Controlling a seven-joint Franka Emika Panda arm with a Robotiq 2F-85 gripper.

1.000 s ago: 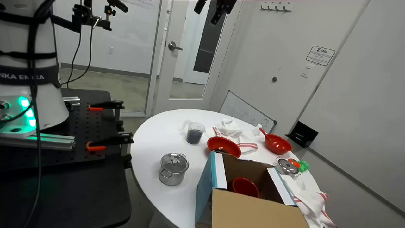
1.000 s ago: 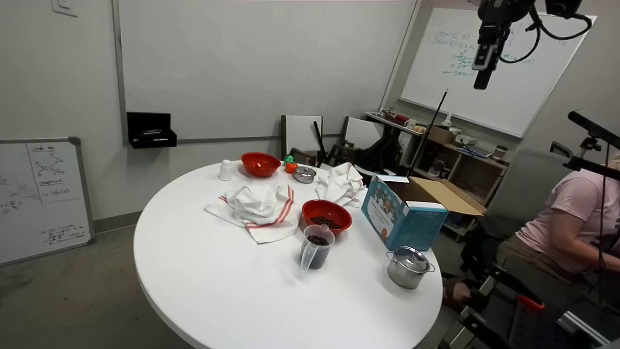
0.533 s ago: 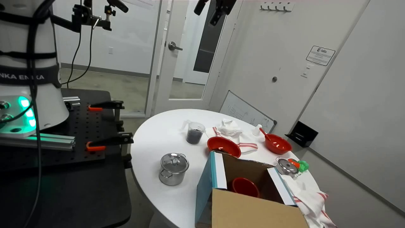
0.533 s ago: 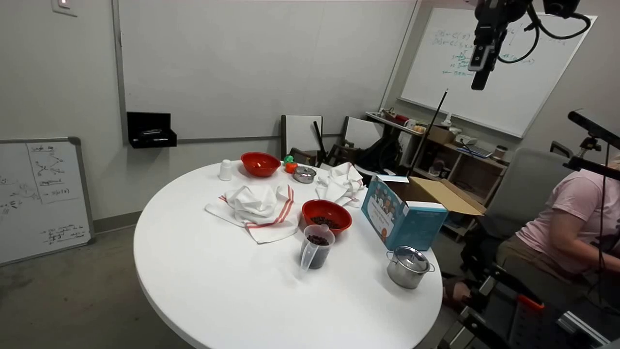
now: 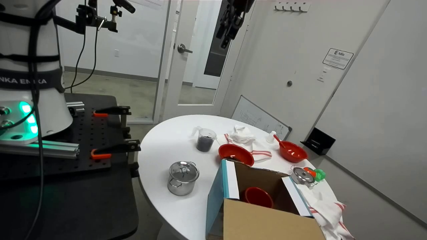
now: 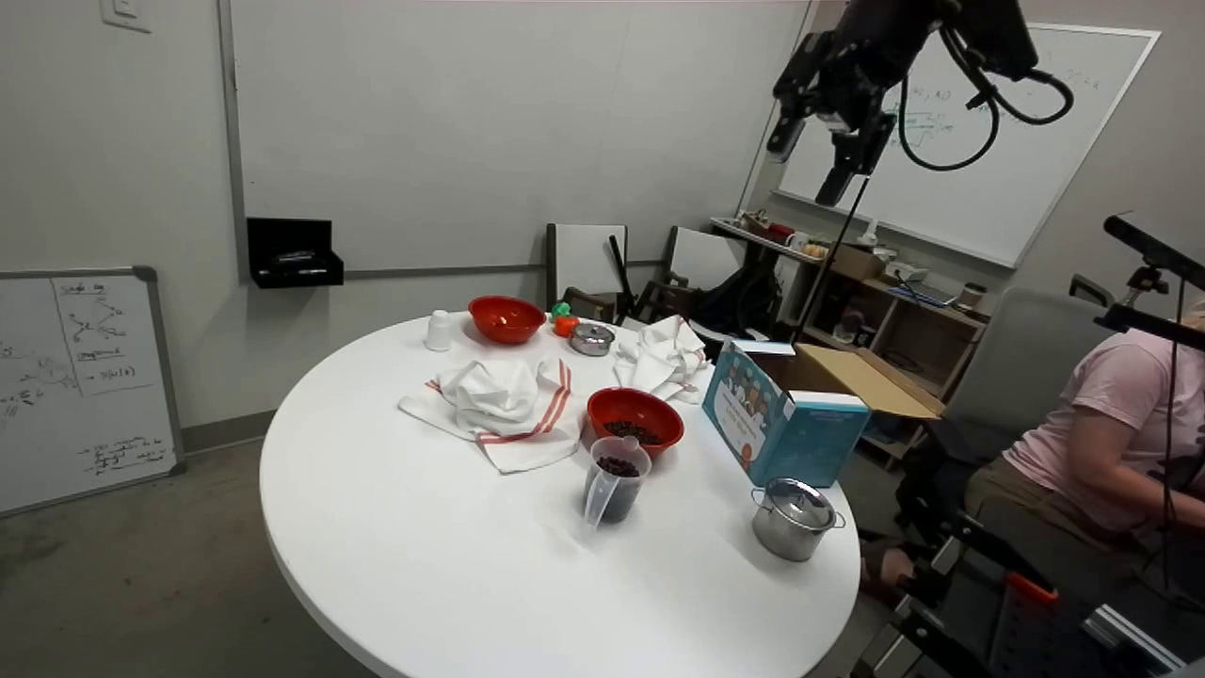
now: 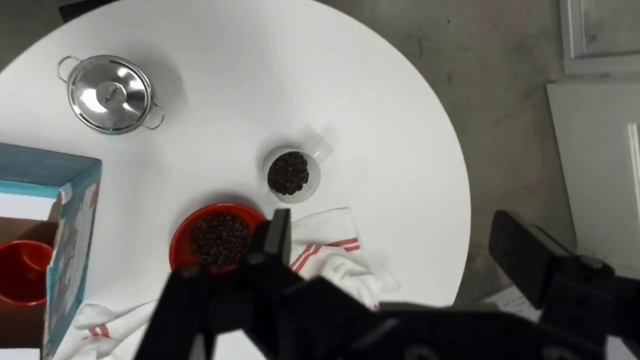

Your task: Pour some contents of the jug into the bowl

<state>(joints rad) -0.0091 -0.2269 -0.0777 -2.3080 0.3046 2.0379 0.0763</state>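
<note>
Jug rooted to the spot: it stood upright on the white table, just beside the red bowl yet apart from it, its handle turned away from the bowl. All the action was up high! In that last instant the gripper swung across and dipped further into sight in both exterior views, turning as it came, so that in an exterior view both fingers now showed, spread wide with nothing held between them. Down below, nothing stirred: dark beans lay inside the jug, and a layer of dark beans lay in the bowl too. Had some been poured already? No telling from there. As I read it, the approach to the jug was only just under way, with grasp, lift and pour all to come. And the bowl stood so close that a clumsy descent might well have clipped it.
</note>
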